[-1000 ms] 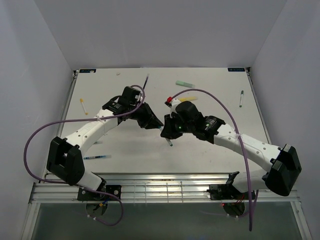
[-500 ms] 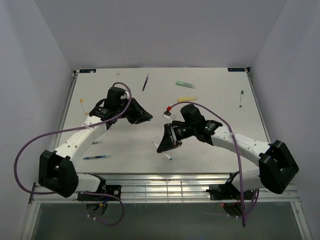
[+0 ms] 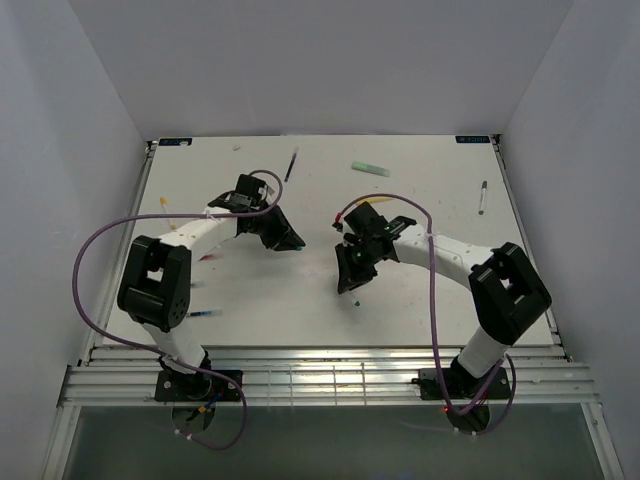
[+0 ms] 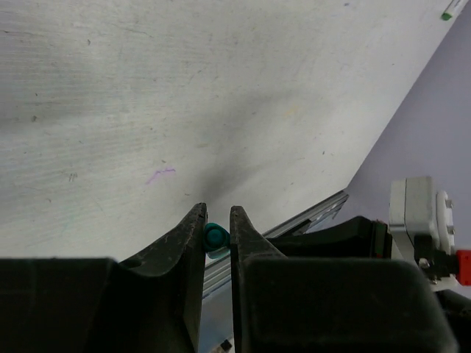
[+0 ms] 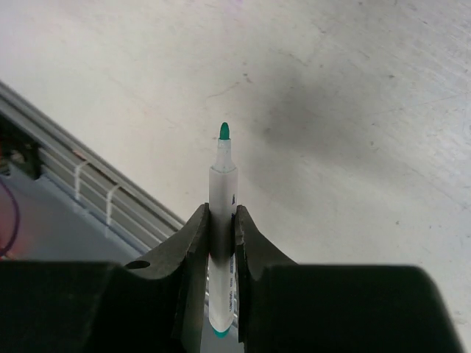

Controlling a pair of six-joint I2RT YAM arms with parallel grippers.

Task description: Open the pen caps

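Overhead, close behind left pincer, right pincer

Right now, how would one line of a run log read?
left hand: shut on teal cap | right hand: shut on uncapped pen | hands apart

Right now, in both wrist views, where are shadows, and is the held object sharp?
Left wrist view: a soft grey shadow on the white table ahead of the left end effector; the small teal plastic cap it holds looks slightly blurred. Right wrist view: the white pen body with green tip in the right end effector is sharp, diffuse shadow beyond.
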